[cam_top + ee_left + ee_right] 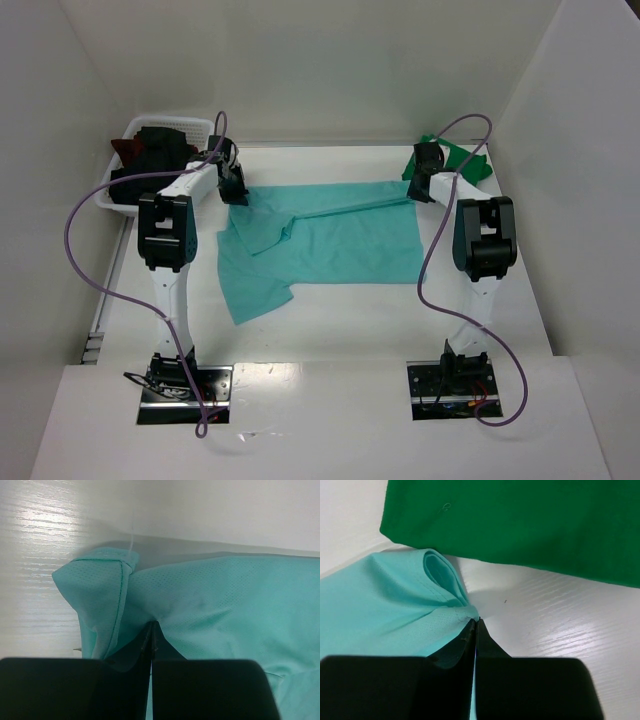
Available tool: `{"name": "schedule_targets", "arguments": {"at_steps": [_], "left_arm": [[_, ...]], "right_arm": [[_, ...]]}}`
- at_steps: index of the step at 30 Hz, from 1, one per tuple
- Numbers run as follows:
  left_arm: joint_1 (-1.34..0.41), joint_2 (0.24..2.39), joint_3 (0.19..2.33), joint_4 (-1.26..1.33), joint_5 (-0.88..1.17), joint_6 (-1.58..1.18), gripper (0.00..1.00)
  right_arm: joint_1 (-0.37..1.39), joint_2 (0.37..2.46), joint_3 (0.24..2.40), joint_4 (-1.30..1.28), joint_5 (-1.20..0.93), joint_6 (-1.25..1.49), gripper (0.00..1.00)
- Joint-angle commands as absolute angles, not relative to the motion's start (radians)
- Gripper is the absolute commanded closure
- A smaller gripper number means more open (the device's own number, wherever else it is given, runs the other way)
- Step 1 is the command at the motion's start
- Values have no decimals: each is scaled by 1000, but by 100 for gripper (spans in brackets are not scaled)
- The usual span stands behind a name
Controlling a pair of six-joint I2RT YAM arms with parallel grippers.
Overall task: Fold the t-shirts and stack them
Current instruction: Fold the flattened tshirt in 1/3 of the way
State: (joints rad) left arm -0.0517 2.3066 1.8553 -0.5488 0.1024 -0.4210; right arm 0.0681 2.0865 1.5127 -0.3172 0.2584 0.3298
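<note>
a teal t-shirt (330, 245) is lying spread mid-table. the left gripper (151, 632) and right gripper (475, 625) are each pinching a far corner tight between their fingers. the far side is already folded over; next, both corners need letting go.

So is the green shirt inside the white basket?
No, the green shirt lies on the table at the far right, while the basket sits far left.

A spread t-shirt (330, 240) lies mid-table (350, 320), its far corners pinched (one each) in the left gripper (238, 196) and right gripper (418, 193). A second t-shirt (465, 163) lies just behind the right gripper. A basket (205, 125) at far left holds heaped shirts (155, 155).
</note>
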Motion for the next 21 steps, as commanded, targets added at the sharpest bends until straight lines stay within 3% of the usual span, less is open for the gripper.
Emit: {"name": "schedule_targets", "arguments": {"at_steps": [1, 2, 3, 4, 5, 8, 10, 13, 17, 21], "left_arm": [[-37, 2382, 1853, -591, 43, -382, 96], [-37, 2382, 1853, -591, 43, -382, 96], [-37, 2382, 1853, -591, 43, -382, 96], [-37, 2382, 1853, -591, 43, -382, 96], [-28, 2382, 1853, -591, 43, -382, 96], [-28, 2382, 1862, -591, 34, -382, 96], [-28, 2382, 1862, -591, 34, -382, 96], [-18, 2373, 1862, -591, 34, -373, 95], [-18, 2373, 1871, -600, 34, -364, 95], [-18, 2373, 1881, -609, 23, -354, 95]], "right_arm": [[57, 1996, 1487, -330, 339, 311, 97], [57, 1987, 1471, -330, 339, 311, 92], [57, 1965, 1454, -330, 315, 311, 71], [57, 1965, 1454, -330, 298, 302, 71], [57, 1938, 1439, -321, 273, 311, 60], [57, 1876, 1413, -279, 244, 347, 56], [57, 1842, 1413, -259, 218, 347, 56], [57, 1842, 1431, -219, 135, 356, 64], [57, 1962, 1512, -228, 75, 345, 86], [57, 2049, 1546, -229, 64, 345, 95]]}}
